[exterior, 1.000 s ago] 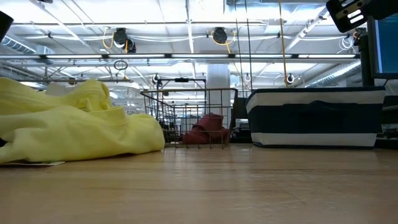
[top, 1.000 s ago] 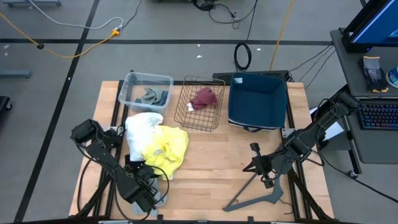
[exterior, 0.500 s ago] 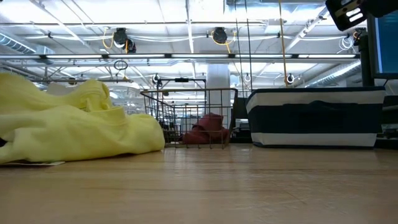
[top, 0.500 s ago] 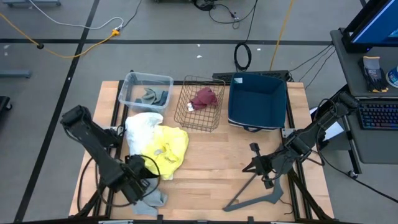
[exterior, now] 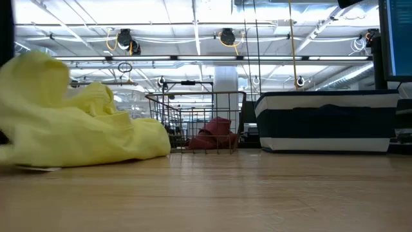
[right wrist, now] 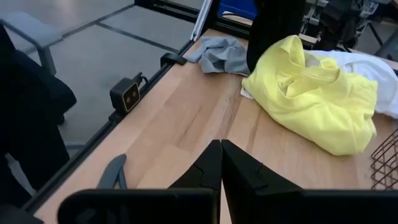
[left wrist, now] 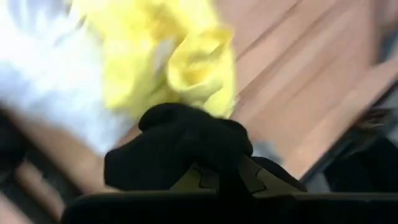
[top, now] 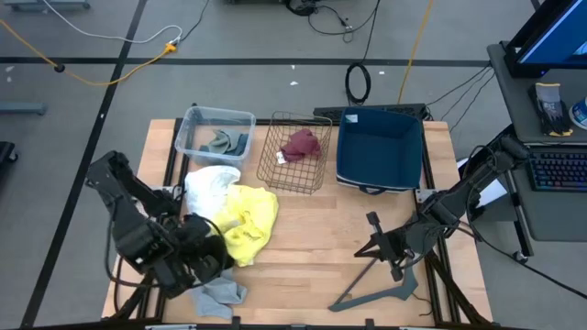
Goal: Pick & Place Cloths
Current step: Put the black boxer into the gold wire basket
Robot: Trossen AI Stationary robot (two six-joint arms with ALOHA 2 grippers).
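Gripping a small black cloth between closed fingers, the left tool hung high over the near left of the tabletop, and the risks began there. The black piece bulged out of the jaws in the left wrist view as a loose wad, so a shallow pinch could have let it slip free on any quick swing. Just below that tool lay a light grey cloth at the tabletop's near edge; a trailing corner or the arm's sweep could have nudged it over the side. Next out, the large yellow cloth sat close below the tool, heaped partly over the white cloth, and a fold of it could have snagged and been dragged along. Across on the near right, the right tool waited shut and empty above the grey V-shaped bar, well clear of the work. Farther back stood the clear bin holding grey-green cloths, the wire basket with a maroon cloth, and the blue bin; a low carry could have clipped a rim, and which container suited the black piece could not be told.
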